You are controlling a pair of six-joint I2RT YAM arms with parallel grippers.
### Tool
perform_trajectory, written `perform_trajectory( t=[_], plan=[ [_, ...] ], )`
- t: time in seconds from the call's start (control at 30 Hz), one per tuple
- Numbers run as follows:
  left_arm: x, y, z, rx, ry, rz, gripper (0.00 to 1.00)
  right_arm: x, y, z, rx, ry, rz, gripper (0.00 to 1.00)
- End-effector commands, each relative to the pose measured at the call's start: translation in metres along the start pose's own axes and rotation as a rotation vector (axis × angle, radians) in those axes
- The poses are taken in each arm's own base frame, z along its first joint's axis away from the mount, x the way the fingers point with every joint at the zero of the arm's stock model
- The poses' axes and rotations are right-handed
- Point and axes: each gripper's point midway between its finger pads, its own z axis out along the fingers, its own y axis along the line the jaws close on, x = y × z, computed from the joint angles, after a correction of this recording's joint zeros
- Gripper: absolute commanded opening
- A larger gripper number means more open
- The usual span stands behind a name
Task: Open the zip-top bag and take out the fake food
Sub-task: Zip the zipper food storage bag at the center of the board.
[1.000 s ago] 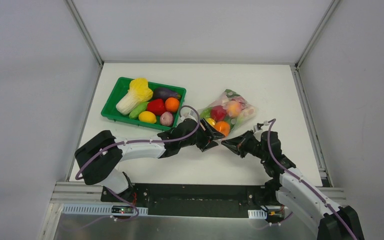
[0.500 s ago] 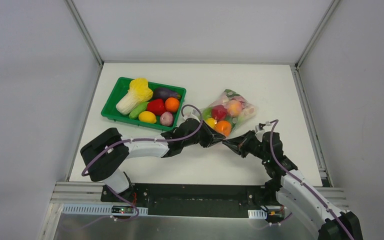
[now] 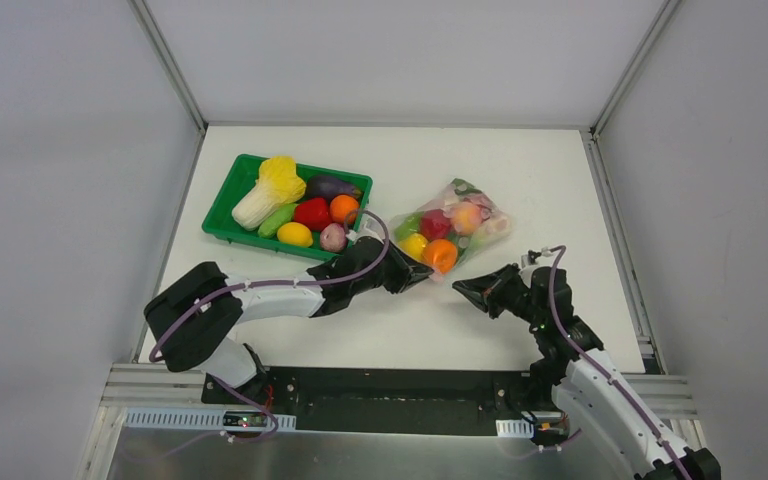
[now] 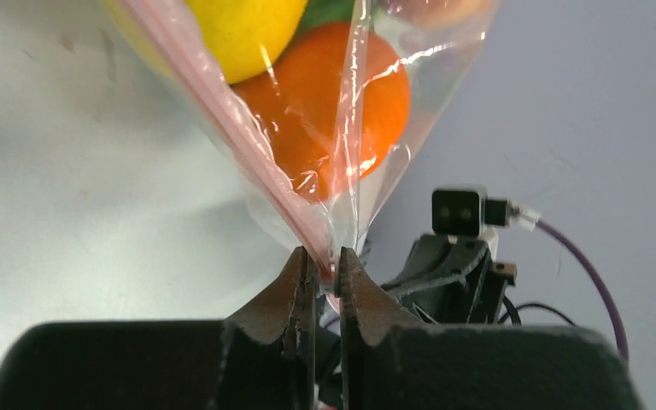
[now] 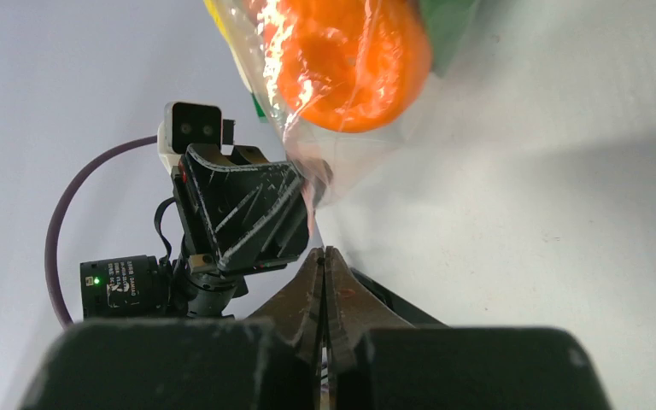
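Note:
The clear zip-top bag (image 3: 472,232) lies right of the table's middle, holding an orange (image 3: 440,255), a yellow fruit (image 3: 414,245), a red apple (image 3: 435,224), a peach (image 3: 468,216) and green leaves. My left gripper (image 3: 423,275) is shut on the bag's near corner. In the left wrist view (image 4: 326,260) the pink zip strip (image 4: 222,111) runs down into the jaws, with the orange (image 4: 333,102) just beyond. My right gripper (image 3: 460,290) is shut and empty, a short way right of that corner. In the right wrist view (image 5: 325,256) its jaws are pressed together with nothing between them.
A green tray (image 3: 222,215) at the left holds a napa cabbage (image 3: 272,188), an eggplant (image 3: 328,185), a red pepper (image 3: 312,213), an orange and other produce. Grey walls enclose the white table (image 3: 560,180) on three sides.
My right gripper has come off the bag's corner and drawn back to the right. My left gripper has closed on the bag and pulled it slightly left.

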Motion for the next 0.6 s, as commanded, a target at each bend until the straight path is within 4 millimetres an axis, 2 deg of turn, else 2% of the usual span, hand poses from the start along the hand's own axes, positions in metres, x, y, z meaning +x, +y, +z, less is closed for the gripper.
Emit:
perform_trajectory(
  t=[0.0, 0.2, 0.37, 0.57],
  plan=[
    [-0.035, 0.007, -0.009, -0.022, -0.116, 0.022, 0.00, -0.013, 0.011, -0.007, 0.011, -0.071, -0.011, 0.00],
    [-0.049, 0.020, -0.014, -0.050, -0.147, 0.022, 0.00, -0.015, 0.013, -0.010, 0.019, -0.077, -0.027, 0.00],
    [-0.041, 0.007, -0.013, -0.018, -0.101, 0.024, 0.00, -0.007, 0.023, -0.006, 0.006, -0.003, -0.083, 0.01],
    [-0.026, -0.022, -0.012, 0.052, -0.041, 0.011, 0.00, 0.003, 0.041, 0.009, -0.055, 0.078, -0.105, 0.30]
  ],
)
